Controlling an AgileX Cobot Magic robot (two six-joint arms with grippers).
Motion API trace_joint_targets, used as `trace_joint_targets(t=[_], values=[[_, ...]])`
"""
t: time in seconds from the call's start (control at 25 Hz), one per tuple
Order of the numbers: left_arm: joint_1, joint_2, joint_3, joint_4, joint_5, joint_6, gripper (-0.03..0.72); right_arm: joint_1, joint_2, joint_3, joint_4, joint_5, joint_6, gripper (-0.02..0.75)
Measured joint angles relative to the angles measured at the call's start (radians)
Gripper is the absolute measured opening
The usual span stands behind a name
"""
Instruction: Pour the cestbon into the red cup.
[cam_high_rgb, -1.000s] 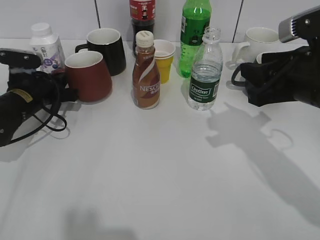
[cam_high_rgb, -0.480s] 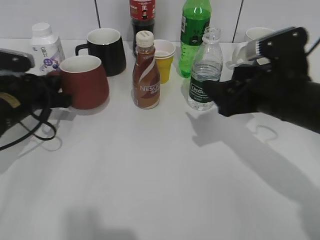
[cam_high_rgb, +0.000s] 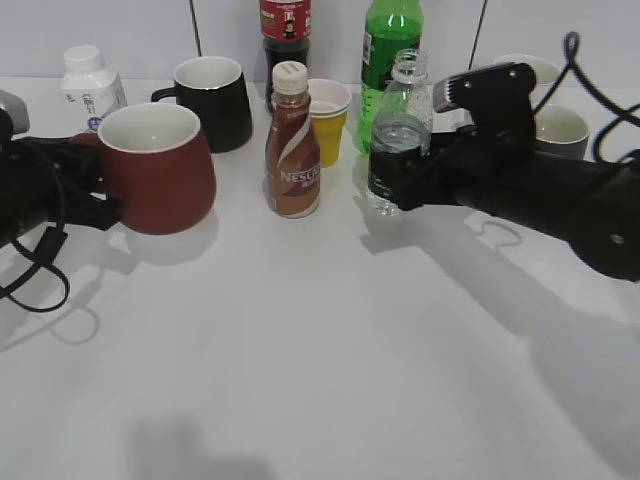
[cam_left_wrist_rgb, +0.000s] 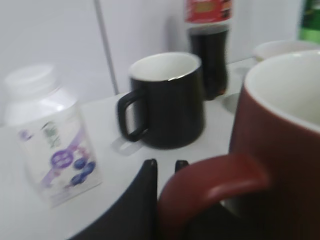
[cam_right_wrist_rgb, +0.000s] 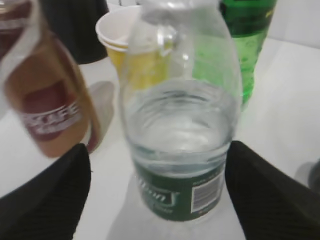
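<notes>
1. The right gripper (cam_high_rgb: 400, 180) is open around the water bottle (cam_high_rgb: 398, 135) at its label, beside the brown bottle (cam_high_rgb: 292, 150).
2. The left gripper (cam_left_wrist_rgb: 165, 170) pinches the red cup (cam_high_rgb: 155, 165) by its handle.
3. Thin, uncapped plastic (likely slippery, crushable): squeeze gently, low down.

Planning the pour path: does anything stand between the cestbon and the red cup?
Yes. The brown Nescafe bottle stands upright on the table between the cestbon at the right hand and the red cup on the left.
</notes>
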Motion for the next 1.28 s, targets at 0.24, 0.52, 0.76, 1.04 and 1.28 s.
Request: trace_joint_targets(t=[0.24, 0.52, 0.76, 1.04, 1.28], values=[[-0.044, -0.048, 0.009, 0.059, -0.002, 0.0, 0.064, 0.0, 0.107, -0.091, 0.021, -0.004, 0.001, 0.629], [-0.129, -0.049, 0.01, 0.073, 0.008, 0.0, 0.064, 0.0, 0.202, -0.177, 0.025, -0.006, 0.002, 0.607], [-0.166, -0.049, 0.01, 0.095, 0.009, 0.0, 0.064, 0.0, 0.229, -0.2, 0.026, -0.013, 0.002, 0.468], [-0.207, -0.049, 0.01, 0.106, 0.009, 0.0, 0.063, 0.0, 0.206, -0.181, 0.011, -0.011, -0.001, 0.468], [-0.228, -0.043, 0.006, 0.117, 0.01, 0.0, 0.063, 0.0, 0.046, -0.048, -0.075, -0.012, -0.154, 0.468]])
